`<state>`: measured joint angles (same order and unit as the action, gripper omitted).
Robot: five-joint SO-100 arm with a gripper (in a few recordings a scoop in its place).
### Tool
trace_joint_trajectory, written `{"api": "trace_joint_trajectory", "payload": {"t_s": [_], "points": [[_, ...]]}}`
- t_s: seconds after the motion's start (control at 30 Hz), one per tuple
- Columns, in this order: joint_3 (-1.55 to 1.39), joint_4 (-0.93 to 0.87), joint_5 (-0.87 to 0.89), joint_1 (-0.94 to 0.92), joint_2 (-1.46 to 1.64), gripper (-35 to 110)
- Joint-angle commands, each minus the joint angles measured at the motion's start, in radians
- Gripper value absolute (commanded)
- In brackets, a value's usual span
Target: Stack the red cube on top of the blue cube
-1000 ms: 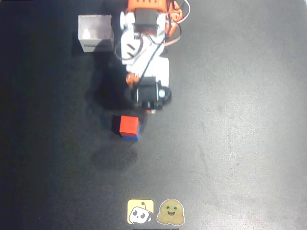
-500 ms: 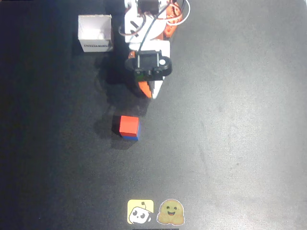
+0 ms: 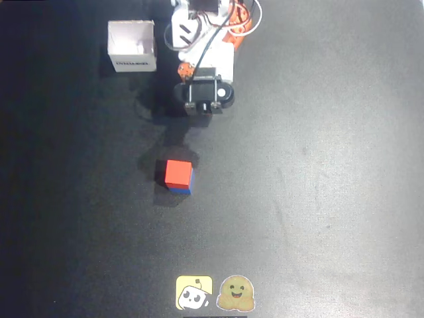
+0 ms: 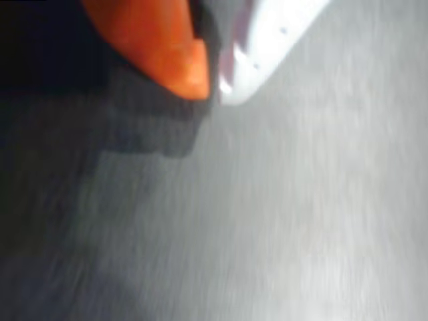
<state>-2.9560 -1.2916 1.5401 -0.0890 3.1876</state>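
In the overhead view the red cube point(image 3: 178, 173) rests on top of the blue cube point(image 3: 181, 190), of which just a thin blue strip shows along the lower edge. The stack stands alone on the black table. My gripper point(image 3: 201, 116) hangs above the table well behind the stack, mostly hidden under the black wrist block. The wrist view shows the gripper point(image 4: 214, 88) with its orange fingertip point(image 4: 180, 67) and white fingertip point(image 4: 247, 73) close together, holding nothing, over blurred bare table.
A white open box point(image 3: 132, 45) stands at the back left, next to the arm's base point(image 3: 205, 26). Two stickers point(image 3: 194, 292) point(image 3: 237, 293) lie at the front edge. The black table point(image 3: 318, 185) spreads wide to the right and left.
The arm has drawn back from the stack toward its base. The fingers that pointed down half a second ago are now tucked under the wrist. The stacked cubes have not moved.
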Motion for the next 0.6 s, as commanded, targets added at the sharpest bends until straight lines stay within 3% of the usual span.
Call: {"api": "trace_joint_trajectory", "payload": {"t_s": [0.0, 0.57], "points": [[0.003, -0.051, -0.003, -0.006, 0.008, 0], [0.002, -0.051, -0.005, -0.003, 0.008, 0]]}}
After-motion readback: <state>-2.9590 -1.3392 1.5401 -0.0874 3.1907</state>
